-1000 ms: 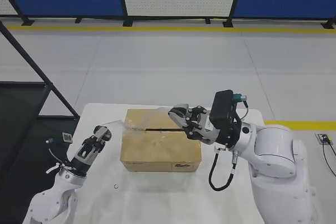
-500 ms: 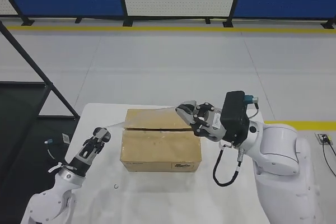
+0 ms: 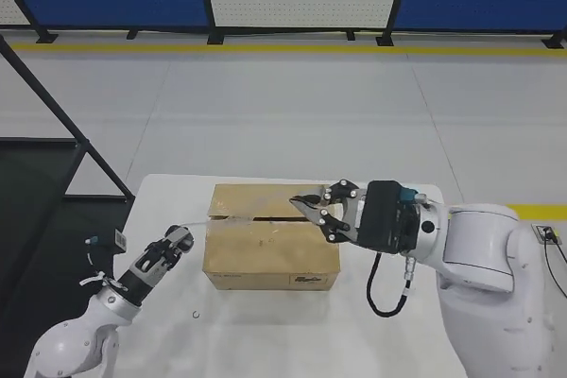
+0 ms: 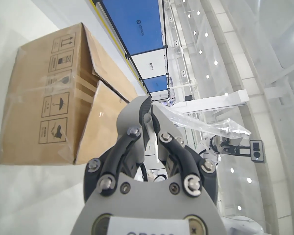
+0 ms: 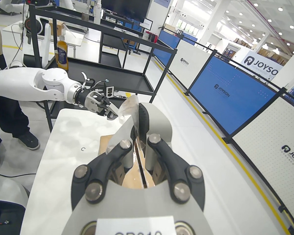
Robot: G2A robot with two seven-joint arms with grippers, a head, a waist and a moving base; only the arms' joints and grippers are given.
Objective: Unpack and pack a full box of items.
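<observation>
Since 1 s ago the R claw (image 3: pixel 309 207) has rolled over & come back a bit toward the robot's side. The L claw (image 3: pixel 177 236) has slid slightly nearer the robot too. The box (image 3: pixel 269 250) hasn't shifted.

Now both claws are pinched together on one strip of clear tape (image 3: pixel 208 224), one at each end. The L claw sits just off the box's left end, well above the table (image 3: pixel 265 321). The R claw hangs above the box top, right of centre.

The tape is strung through the air between them. Its long axis runs left-right, approx. parallel to the box's long axis & over the centre seam. It looks crumpled near the R claw end in the left wrist view.

The box lies flat mid-table, long axis left-right, flaps folded down, w/ the seam running the same way. In the left wrist view one flap corner at the left end stands a little proud. A band of tape is stuck across that end panel.

A small ring (image 3: pixel 197 315) lies on the table in front of the box, near its left corner & apart from it.
</observation>
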